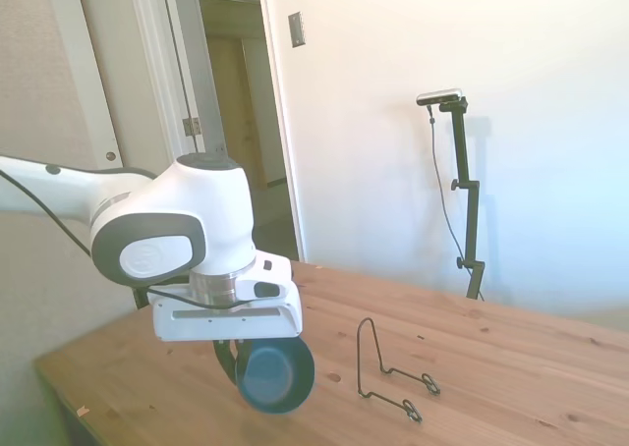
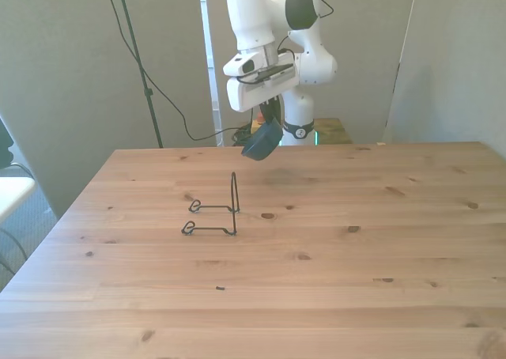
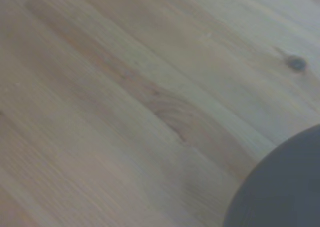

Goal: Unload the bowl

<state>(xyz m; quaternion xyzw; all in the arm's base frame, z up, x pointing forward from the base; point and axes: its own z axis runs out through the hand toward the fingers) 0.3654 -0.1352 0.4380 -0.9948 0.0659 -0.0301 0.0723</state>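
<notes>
So the gripper (image 1: 239, 360) is clamped on the rim of the dark blue bowl (image 1: 274, 374), which hangs on edge in the air, clear of the wire rack (image 1: 395, 375). I'd say tip it flat, lower it gently onto bare wooden table (image 2: 379, 248) beside the rack, and only then let go.

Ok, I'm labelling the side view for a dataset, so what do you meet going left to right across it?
The gripper holding the bowl on its side above the table → the wire rack standing on the table.
</notes>
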